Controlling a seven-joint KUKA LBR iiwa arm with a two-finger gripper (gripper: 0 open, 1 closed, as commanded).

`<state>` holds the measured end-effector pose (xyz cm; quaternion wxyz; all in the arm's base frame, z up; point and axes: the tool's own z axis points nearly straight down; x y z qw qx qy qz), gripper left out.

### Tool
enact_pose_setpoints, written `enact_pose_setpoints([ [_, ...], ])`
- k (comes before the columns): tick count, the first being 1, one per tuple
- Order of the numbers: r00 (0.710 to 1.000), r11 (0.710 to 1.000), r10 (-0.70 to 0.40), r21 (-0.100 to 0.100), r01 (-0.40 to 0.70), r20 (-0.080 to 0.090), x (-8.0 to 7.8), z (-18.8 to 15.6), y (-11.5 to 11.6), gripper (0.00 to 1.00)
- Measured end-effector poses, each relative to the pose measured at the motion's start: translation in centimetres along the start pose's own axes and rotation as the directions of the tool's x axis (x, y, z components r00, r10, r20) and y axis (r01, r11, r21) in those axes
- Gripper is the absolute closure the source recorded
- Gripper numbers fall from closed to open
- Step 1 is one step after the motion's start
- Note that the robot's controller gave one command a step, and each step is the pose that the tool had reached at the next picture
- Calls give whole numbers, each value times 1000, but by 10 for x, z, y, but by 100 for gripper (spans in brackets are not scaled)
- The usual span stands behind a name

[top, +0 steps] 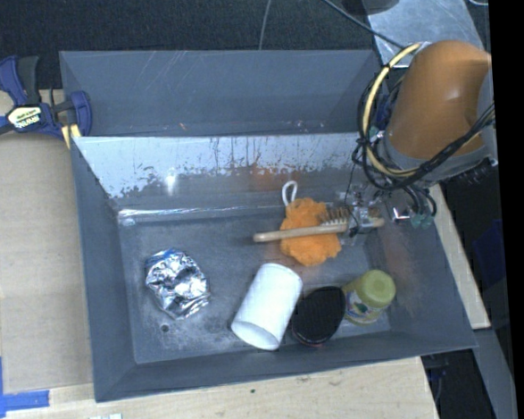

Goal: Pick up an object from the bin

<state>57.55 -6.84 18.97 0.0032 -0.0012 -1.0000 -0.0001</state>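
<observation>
Currently the gripper (pixel 361 217) sits low over the bin (pixel 102 287) floor, near the right wall and roughly midway between the far and near walls. Open or closed: cannot tell, since cables (pixel 376 156) and wrist hardware clutter that spot. The orange cover (pixel 437 93) on the arm hangs above the bin's far right corner. Nearest item: a brush (pixel 286 235) with a pale wooden handle, lying flat, roughly parallel to the far wall. Its bristled head points right and ends just at the gripper; its handle tip points left toward mid-floor. Contact between gripper and brush head cannot be confirmed. The brush lies across an orange mesh scrubber (pixel 311 245), which shows on both sides of the handle. A white cord loop (pixel 289 193) rises from the scrubber's far side. Along the near wall, right of centre, three items lie in a row. First is a white cup (pixel 269 304) on its side, open end toward the near wall. Just beside it on the right is a black round item (pixel 319 315), and next a small yellow-green jar (pixel 369 295) with a label, close to the black item. The jar lies nearly straight toward the near wall from the gripper, apart from it. A crumpled foil ball (pixel 176 284) sits alone on the left part of the floor, well apart from the gripper.
</observation>
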Motion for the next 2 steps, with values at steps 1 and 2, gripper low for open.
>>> enact_pose_setpoints([
  [1, 980, 980, -198, 2, 198, 7, 12, -63, 17, 0],
  [2, 980, 980, -197, 1, 197, 4, 13, -61, 17, 100],
])
